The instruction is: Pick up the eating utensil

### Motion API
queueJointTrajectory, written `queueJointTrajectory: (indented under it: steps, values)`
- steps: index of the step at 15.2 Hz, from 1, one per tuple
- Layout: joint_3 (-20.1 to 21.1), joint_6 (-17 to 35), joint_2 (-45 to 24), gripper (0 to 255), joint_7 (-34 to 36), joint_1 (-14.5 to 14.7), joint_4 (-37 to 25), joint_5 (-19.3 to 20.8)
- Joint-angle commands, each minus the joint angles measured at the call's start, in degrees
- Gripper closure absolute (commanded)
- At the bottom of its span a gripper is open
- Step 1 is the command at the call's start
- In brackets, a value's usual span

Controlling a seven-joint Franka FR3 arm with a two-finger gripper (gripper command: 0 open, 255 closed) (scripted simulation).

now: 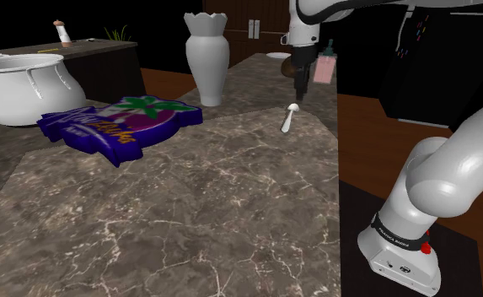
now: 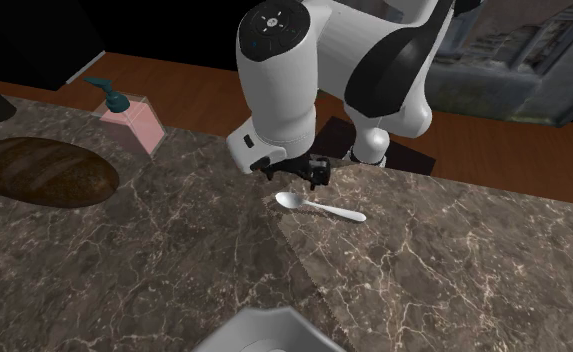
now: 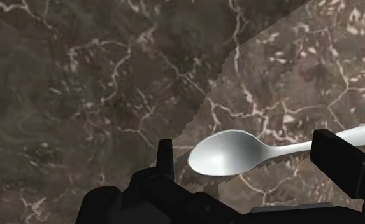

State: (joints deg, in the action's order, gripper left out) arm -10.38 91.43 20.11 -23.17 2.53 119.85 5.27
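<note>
Presently, in the shoulder view, a white pot (image 1: 20, 84) is seen at the far left of the marbled counter (image 1: 189, 219), cut off by the picture's edge. Just beside it a flat blue and purple pack (image 1: 117, 125) with a palm printed on it is laid, and next to that a tall white vase (image 1: 207, 59) is stood. Further right the spoon (image 1: 289, 118), white, is laid flat near the counter's right edge with its bowl toward the back. The black gripper (image 1: 299, 89) is poised straight above the bowl, close over it but apart from it. A pink dispenser (image 1: 324, 66) is seen just right of the gripper, and the stand (image 1: 399, 249) is set at the lower right.

In the wrist view the fingers are held apart with the spoon's bowl between them, and no contact is seen. The handle is crossed by one finger and cut off at the edge. How high the fingertips are raised above the counter is hard to judge there.

In the second exterior view a dark brown oval slab (image 2: 39, 172) is shown at the left, then the dispenser with a teal pump. The gripper is largely hidden under the white wrist, and the spoon's handle is pointed to that view's right. The vase's rim is cut off by the bottom edge.
</note>
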Motion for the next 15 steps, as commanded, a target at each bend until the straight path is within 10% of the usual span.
queueJointTrajectory:
  steps: [1, 8, 9, 15]
  values:
    - [-0.25, 1.23, -0.93, 0, -0.53, 0.03, 0.72, -0.01]
    - [-0.45, 5.53, -1.09, 0, -0.39, -0.05, 4.87, 0.1]
    - [-0.39, 5.45, -1.06, 255, -0.31, -0.02, 4.82, 0.07]
    - [-0.41, 5.43, -1.1, 255, -0.33, -0.02, 4.77, 0.07]
